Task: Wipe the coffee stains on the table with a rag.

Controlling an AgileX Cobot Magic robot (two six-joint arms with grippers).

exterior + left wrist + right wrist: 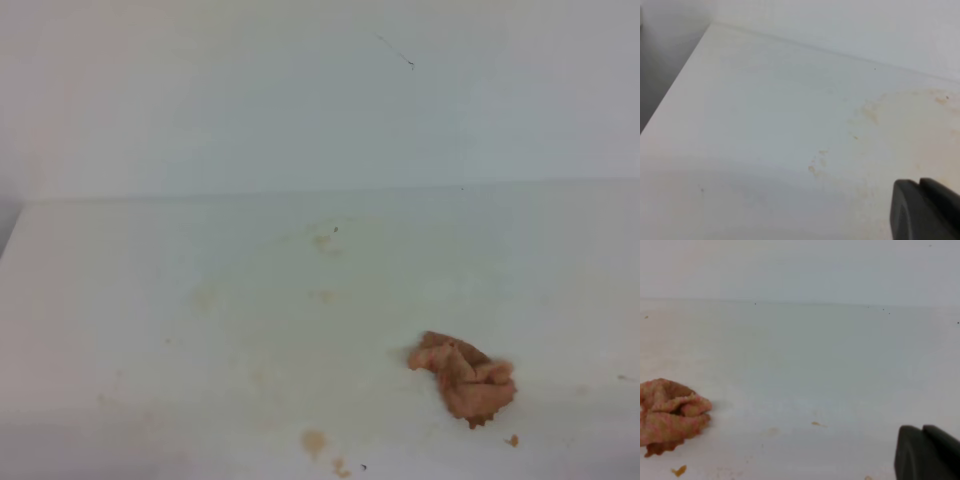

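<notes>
The pinkish-orange rag (465, 378) lies crumpled on the white table (150, 300) at the front right; it also shows at the left edge of the right wrist view (670, 410). An amber coffee stain (314, 441) sits at the front middle, with a small spot (512, 440) by the rag and a faint smear (322, 240) further back. Neither gripper shows in the exterior view. The left gripper (920, 182) appears as dark fingers pressed together, above faint stains (812, 169). The right gripper (922, 427) looks the same, right of the rag and apart from it.
A plain white wall (300, 100) rises behind the table. The table's left edge (675, 85) drops to a dark floor. A broad faint yellowish ring (910, 125) marks the surface. Small amber specks (676, 470) lie near the rag.
</notes>
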